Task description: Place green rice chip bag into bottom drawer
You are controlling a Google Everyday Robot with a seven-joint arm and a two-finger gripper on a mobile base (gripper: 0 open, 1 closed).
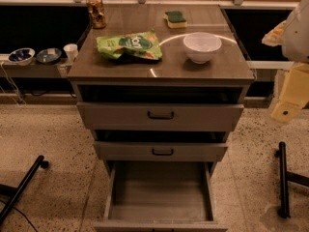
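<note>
At frame right, my gripper (289,99), fully open, may knock the bowl (202,46) crossing to the green rice chip bag (129,45).

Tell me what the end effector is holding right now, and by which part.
Nothing visible. The green rice chip bag lies loose on the cabinet top; the end effector hangs off to the right, apart from both.
</note>
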